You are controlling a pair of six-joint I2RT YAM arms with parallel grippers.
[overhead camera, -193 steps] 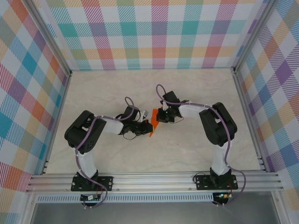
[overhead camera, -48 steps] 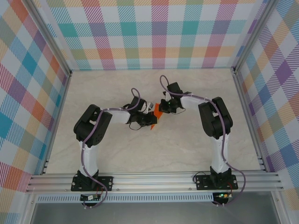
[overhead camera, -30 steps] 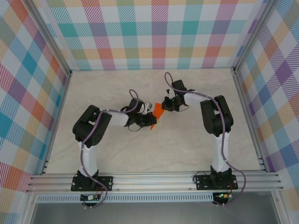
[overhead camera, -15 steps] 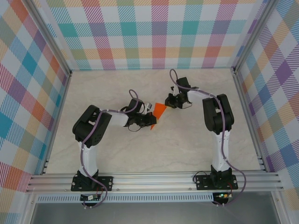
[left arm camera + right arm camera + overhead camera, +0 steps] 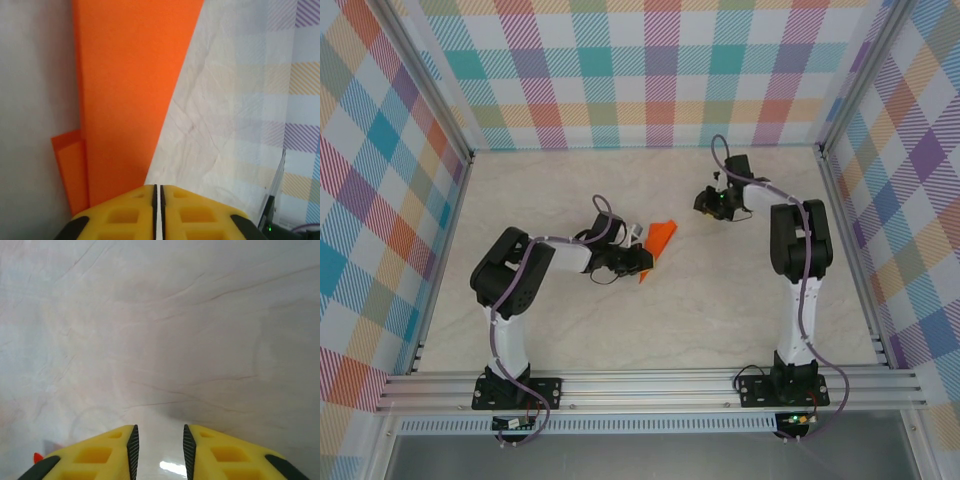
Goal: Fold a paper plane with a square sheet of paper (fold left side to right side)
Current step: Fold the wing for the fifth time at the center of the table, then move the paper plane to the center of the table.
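The paper plane (image 5: 661,236) lies diagonally, tapering near-left beside left jaws, not pinched; right jaws narrowly parted.

Both arms same build: black joint housings, white link tubes, see left arm (image 5: 501,335) and right arm (image 5: 791,318). Purple cable (image 5: 603,208) runs along each. Black base plates (image 5: 516,390). Left gripper (image 5: 156,192), right gripper (image 5: 159,440): moulded yellow fingers (image 5: 125,217), square recesses, black inner pads (image 5: 133,442).

Overhead: high, rearward, facing down. Wrist cameras: close-range, facing forward; orange paper (image 5: 130,90) ahead of left gripper (image 5: 156,192) shared with overhead.
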